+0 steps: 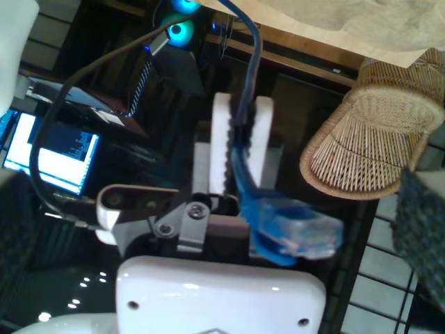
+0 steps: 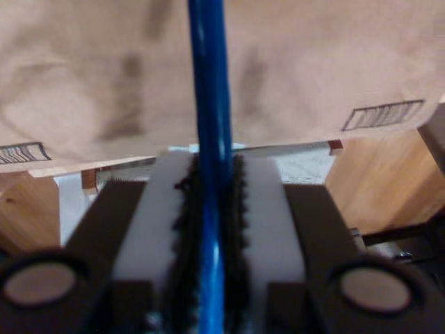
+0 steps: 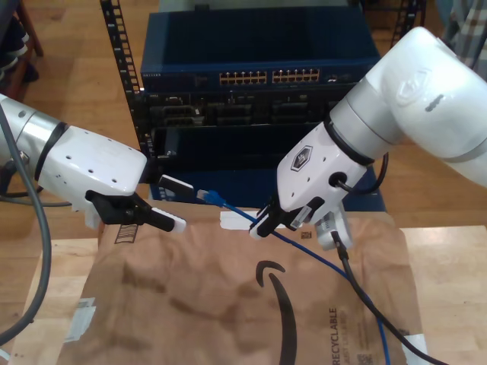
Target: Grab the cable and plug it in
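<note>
item: the cable (image 1: 243, 167), bright blue.
- first wrist view: my first gripper (image 1: 240, 104) clenched on the cable, white pads tight against it. clear plug (image 1: 306, 233) lies back near the palm.
- second wrist view: my second gripper (image 2: 208, 167) clamped on the cable (image 2: 208, 83), which runs out over the brown paper bag (image 2: 313, 56).
- exterior view: the cable (image 3: 319, 258) crosses the brown paper bag (image 3: 190, 304), pinched by an arm (image 3: 396, 99) at the exterior view's right, before the network rack (image 3: 259, 76).
</note>
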Available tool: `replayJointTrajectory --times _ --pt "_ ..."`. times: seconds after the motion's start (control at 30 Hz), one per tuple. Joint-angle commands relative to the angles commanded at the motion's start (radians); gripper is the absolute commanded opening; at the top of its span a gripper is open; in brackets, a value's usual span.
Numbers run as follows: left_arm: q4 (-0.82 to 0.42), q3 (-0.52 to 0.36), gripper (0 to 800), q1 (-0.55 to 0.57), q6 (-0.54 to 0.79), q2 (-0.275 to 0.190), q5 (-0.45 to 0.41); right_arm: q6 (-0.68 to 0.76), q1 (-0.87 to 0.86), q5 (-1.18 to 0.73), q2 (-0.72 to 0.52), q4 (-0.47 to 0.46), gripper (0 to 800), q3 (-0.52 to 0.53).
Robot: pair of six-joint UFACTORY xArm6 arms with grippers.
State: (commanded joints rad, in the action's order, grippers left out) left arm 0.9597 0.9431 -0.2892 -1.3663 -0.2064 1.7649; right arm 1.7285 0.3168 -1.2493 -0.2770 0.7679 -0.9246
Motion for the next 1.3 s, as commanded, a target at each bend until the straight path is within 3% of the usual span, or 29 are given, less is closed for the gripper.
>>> replayJointTrajectory --times 0.3,0.7,0.77,0.83,1.1,1.3 --pt "0.107 -0.002 685 -0.066 0.003 0.071 0.107 0.0 0.003 -0.005 -0.014 0.017 20 -0.002" --pt "0.107 -0.011 540 -0.066 0.006 0.074 0.135 0.0 0.014 -0.006 -0.014 0.018 20 -0.002" --pt "0.11 -0.011 448 -0.066 0.009 0.074 0.14 0.0 0.014 -0.006 -0.014 0.018 20 -0.002" --pt "0.123 -0.011 405 -0.068 0.011 0.074 0.14 0.0 0.014 -0.006 -0.014 0.018 20 -0.002" --pt "0.133 -0.017 374 -0.068 0.021 0.074 0.138 0.0 0.014 -0.006 -0.015 0.017 20 -0.002" --pt "0.132 -0.029 293 -0.068 0.029 0.074 0.133 0.0 0.02 -0.006 -0.014 0.017 20 -0.002"
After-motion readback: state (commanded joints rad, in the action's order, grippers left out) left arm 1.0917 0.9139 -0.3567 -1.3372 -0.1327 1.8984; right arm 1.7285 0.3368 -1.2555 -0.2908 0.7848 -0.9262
